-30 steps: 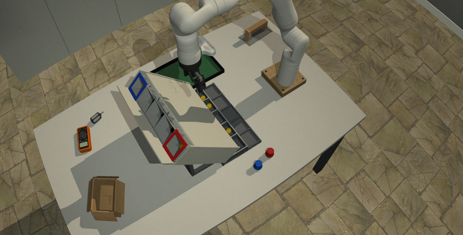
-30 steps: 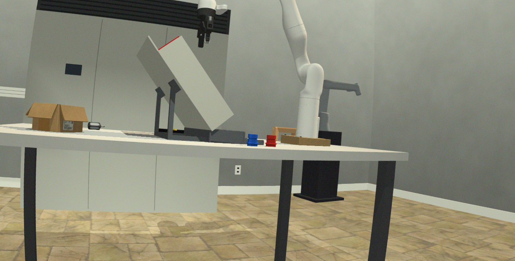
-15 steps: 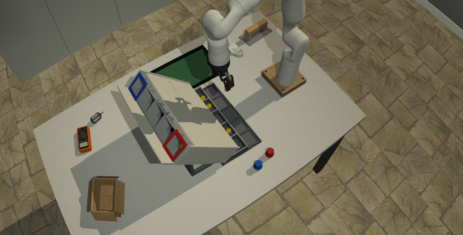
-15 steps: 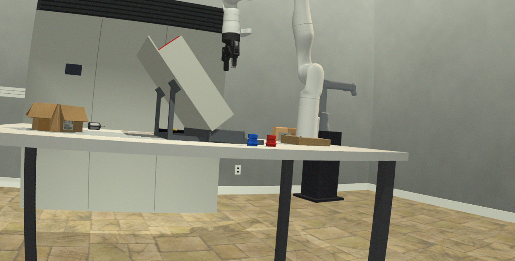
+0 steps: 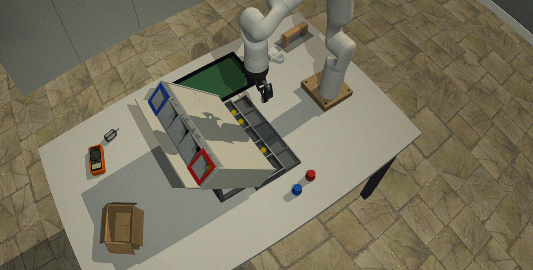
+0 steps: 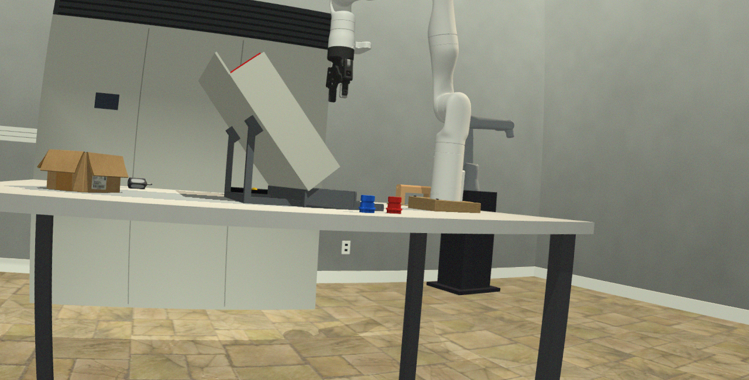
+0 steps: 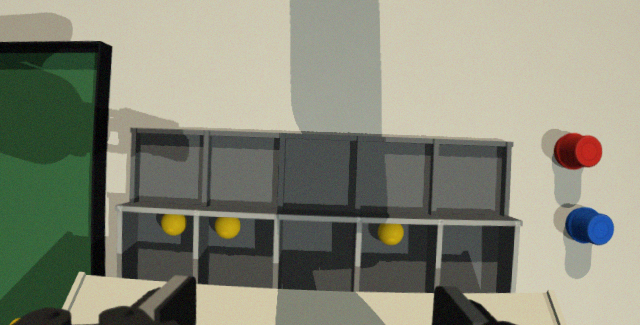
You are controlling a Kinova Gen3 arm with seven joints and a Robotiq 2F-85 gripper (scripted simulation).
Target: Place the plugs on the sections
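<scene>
This is a lab or workshop room. A white table (image 5: 335,149) on dark legs stands on a stone-tile floor (image 5: 465,82) between plain grey walls (image 6: 628,115). Grey cabinets (image 6: 172,115) with a black vent grille (image 6: 183,8) line the back wall. The arm (image 6: 445,63) is bolted to a wooden base (image 5: 344,98) on the table. Bench gear lies about: an orange multimeter (image 5: 96,159), a cardboard box (image 5: 120,227) and a tilted test rig (image 5: 223,145).

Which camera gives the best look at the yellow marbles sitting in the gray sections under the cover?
The wrist view: looking straight down, it shows three marbles large and unblocked in the gray sections. The top view shows them only as tiny dots beside the cover. The exterior view shows none of them.
</scene>
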